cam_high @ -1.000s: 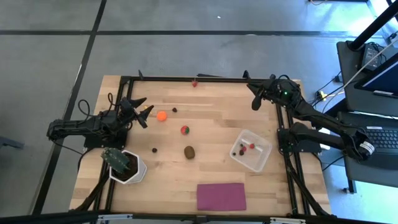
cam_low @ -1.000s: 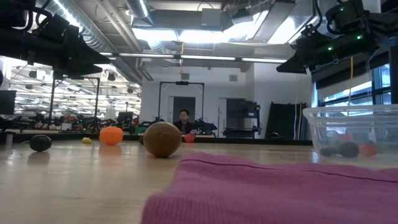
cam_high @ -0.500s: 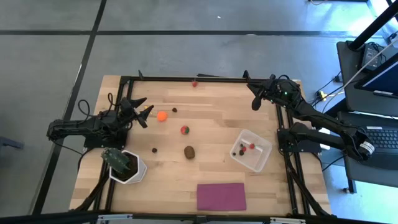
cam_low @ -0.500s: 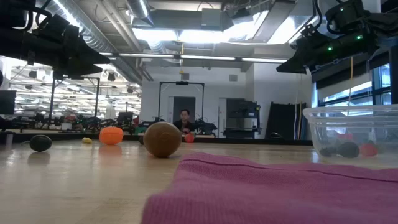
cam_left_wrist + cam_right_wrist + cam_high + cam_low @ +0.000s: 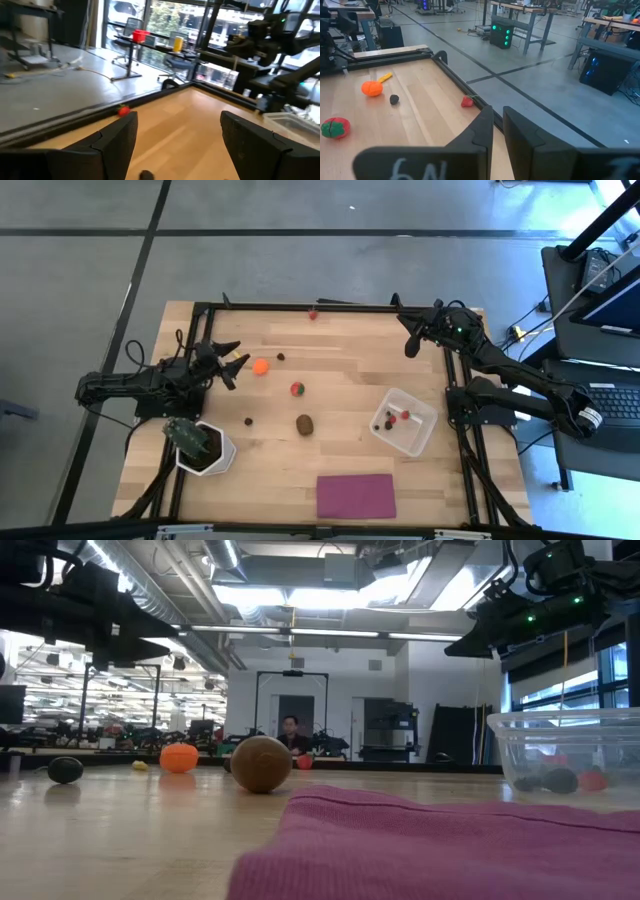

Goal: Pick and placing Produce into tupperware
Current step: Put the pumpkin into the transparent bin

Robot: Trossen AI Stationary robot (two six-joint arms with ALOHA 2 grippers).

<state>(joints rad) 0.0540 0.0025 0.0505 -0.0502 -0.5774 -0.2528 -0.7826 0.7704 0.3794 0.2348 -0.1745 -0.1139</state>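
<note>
**Left gripper edges toward the orange ball; the rest holds**

Your left gripper [image 5: 226, 362] sits at the table's left side with its fingers spread wide, nothing between them. Compared with a second ago it has crept a little toward the orange ball [image 5: 260, 366], which lies just beside its fingertips, apart from them. In the low view the dark arm overhead on the left reaches slightly further across than it did.

Your right gripper [image 5: 408, 340] waits at the far right corner of the table [image 5: 350, 380], unmoved, its fingers drawn nearly together on nothing, as the right wrist view shows.

None of the produce has shifted. The red-and-green piece [image 5: 297, 389] lies near the table's middle, the brown oval [image 5: 304, 424] nearer the front, a dark berry [image 5: 248, 421] to its left and another [image 5: 281, 357] just beyond the orange ball. A yellow bit [image 5: 238, 358] lies right at the left fingertips. One small red piece [image 5: 312, 313] rests at the far edge rail.

The tupperware [image 5: 403, 421] stands on the right side, already holding small red and dark pieces. The magenta cloth [image 5: 356, 495] lies at the front edge, and the potted plant [image 5: 200, 445] stands at the front left.
</note>
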